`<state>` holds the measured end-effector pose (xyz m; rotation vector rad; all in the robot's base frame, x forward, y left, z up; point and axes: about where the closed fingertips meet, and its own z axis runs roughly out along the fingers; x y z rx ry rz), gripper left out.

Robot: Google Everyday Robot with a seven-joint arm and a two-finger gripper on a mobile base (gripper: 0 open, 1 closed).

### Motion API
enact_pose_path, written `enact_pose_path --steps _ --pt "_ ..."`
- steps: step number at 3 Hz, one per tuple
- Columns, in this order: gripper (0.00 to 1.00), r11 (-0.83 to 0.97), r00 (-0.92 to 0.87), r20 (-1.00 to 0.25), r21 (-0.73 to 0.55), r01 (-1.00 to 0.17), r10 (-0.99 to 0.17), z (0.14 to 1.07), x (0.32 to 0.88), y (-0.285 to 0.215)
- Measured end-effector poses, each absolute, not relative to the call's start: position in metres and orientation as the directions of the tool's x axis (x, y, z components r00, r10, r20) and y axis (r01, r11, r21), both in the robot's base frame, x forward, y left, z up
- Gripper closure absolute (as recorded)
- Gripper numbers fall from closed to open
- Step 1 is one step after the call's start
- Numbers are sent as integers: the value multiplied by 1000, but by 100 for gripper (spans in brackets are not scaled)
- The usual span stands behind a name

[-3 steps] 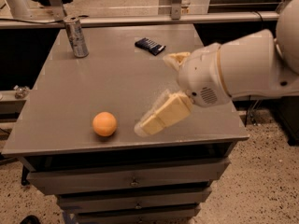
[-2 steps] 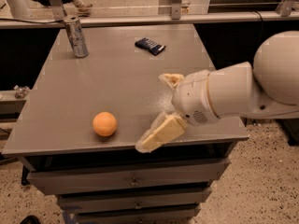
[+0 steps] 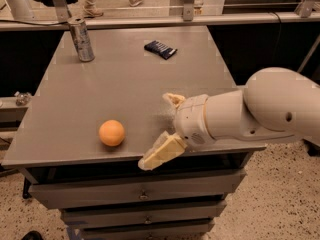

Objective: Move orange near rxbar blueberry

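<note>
The orange (image 3: 111, 132) sits on the grey table (image 3: 125, 84) near its front edge, left of centre. The rxbar blueberry (image 3: 160, 49), a dark navy bar, lies flat at the back of the table, right of centre, far from the orange. My gripper (image 3: 156, 131) is at the front edge, just right of the orange and apart from it. It is open and empty; one cream fingertip (image 3: 150, 160) hangs over the table's front edge, the other (image 3: 172, 99) points up behind it.
A tall silver can (image 3: 81, 40) stands at the back left corner. Drawers (image 3: 140, 194) run below the table front. A rail (image 3: 150, 21) runs behind the table. My white arm (image 3: 260, 109) reaches in from the right.
My arm has moved lower, and the gripper has sunk toward the front edge, a little closer to the orange. The orange, bar and can have not moved.
</note>
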<state>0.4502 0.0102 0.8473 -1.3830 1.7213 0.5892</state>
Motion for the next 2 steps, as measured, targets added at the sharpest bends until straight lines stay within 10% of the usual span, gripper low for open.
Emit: enact_pose_path --steps 2 --pt "0 305 -88 -863 -79 -949 -498 826 455 48"
